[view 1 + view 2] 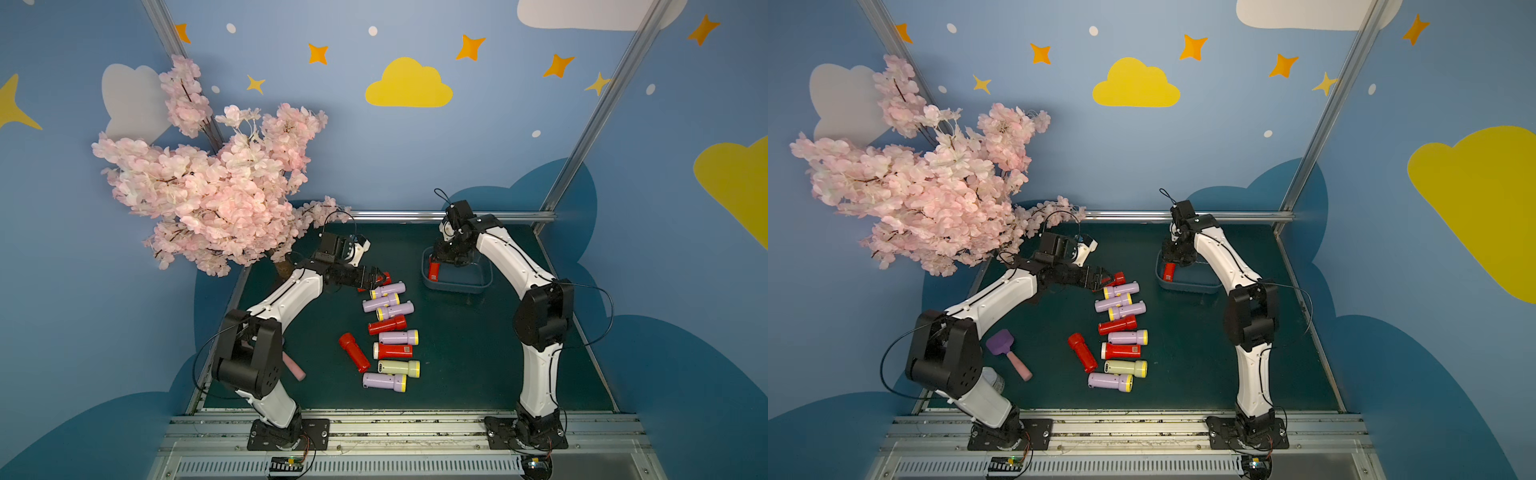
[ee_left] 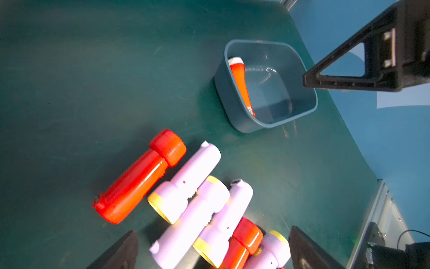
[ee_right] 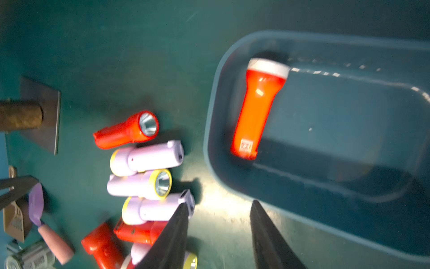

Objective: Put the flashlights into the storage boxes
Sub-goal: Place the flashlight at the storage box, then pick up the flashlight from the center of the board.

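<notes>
Right of centre in both top views, the blue tub [image 1: 457, 287] sits toward the far edge of the green mat [image 1: 457, 353]. One red flashlight [image 1: 434, 271] lies inside it, along the left wall. Above that end hangs the right gripper [image 3: 218, 205], its fingers apart with nothing between them. The flashlight rests free on the tub floor, so this one counts as stowed.

At mid-frame the other flashlights [image 1: 392, 336] lie in a close row, touching side by side, with a stray red one [image 1: 354, 352] slanted just to the left. The left gripper [image 1: 374, 277] hovers at the upper end of the row, beside the end red flashlight [image 1: 385, 277]. Its fingers are spread wide and hold nothing. That end is probably chosen because it is nearest the tub.

Bare mat separates the row from the tub. The right arm over the tub looks like the main obstacle, and packed neighbours may get nudged. At lower left, a purple scoop [image 1: 1000, 343] and a tin can [image 1: 994, 380] lie well clear. The blossom tree [image 1: 208, 187] fills the upper left.
</notes>
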Available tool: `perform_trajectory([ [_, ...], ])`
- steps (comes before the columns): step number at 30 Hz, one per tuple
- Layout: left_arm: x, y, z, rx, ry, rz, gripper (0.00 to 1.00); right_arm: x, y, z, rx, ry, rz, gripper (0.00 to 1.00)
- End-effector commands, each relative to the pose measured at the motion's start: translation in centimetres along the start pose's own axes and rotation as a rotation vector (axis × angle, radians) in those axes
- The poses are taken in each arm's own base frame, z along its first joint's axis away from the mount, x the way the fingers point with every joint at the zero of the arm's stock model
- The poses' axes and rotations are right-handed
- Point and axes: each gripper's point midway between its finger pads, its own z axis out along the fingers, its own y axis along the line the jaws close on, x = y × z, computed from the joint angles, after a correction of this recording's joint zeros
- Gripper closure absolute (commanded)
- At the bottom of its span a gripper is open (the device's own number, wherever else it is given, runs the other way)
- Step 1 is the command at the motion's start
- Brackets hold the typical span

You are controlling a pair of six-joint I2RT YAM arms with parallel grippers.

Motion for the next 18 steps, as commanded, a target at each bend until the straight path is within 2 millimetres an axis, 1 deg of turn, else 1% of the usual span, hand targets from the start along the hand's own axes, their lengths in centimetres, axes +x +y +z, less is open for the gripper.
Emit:
perform_trajectory([
  [1, 1.2, -1.3, -1.5, -0.016, 0.014, 0.004, 0.01, 2.0, 0.7, -1.2, -0.004, 0.033, -0.028, 0.55],
  [5, 4.0, -2.0, -3.2, -0.068, 0.028, -0.045, 0.01, 3.5, 0.9, -1.7, 0.0, 0.031, -0.043, 0.55],
  [8, 6.2, -2.7, -4.6, -0.119, 0.021, -0.103, 0.01, 4.6, 0.1, -1.8, 0.031, 0.042, -0.039, 0.54],
  [9, 6.9, -3.2, -5.1, -0.123, 0.02, -0.121, 0.01, 4.8, -0.3, -1.9, 0.045, 0.042, -0.036, 0.53],
  [10, 7.7, -3.2, -5.5, -0.163, 0.016, -0.138, 0.01, 5.1, -0.6, -1.9, 0.056, 0.045, -0.036, 0.51],
  [13, 10.6, -4.2, -6.5, -0.219, 0.04, -0.193, 0.01, 5.7, -1.1, -2.2, 0.067, 0.044, -0.037, 0.47],
  [17, 15.0, -4.4, -7.7, -0.326, 0.079, -0.285, 0.01, 6.0, -1.5, -2.6, 0.085, 0.025, -0.04, 0.45],
  [18, 15.8, -4.3, -8.0, -0.349, 0.078, -0.302, 0.01, 6.1, -1.7, -2.7, 0.091, 0.017, -0.038, 0.45],
])
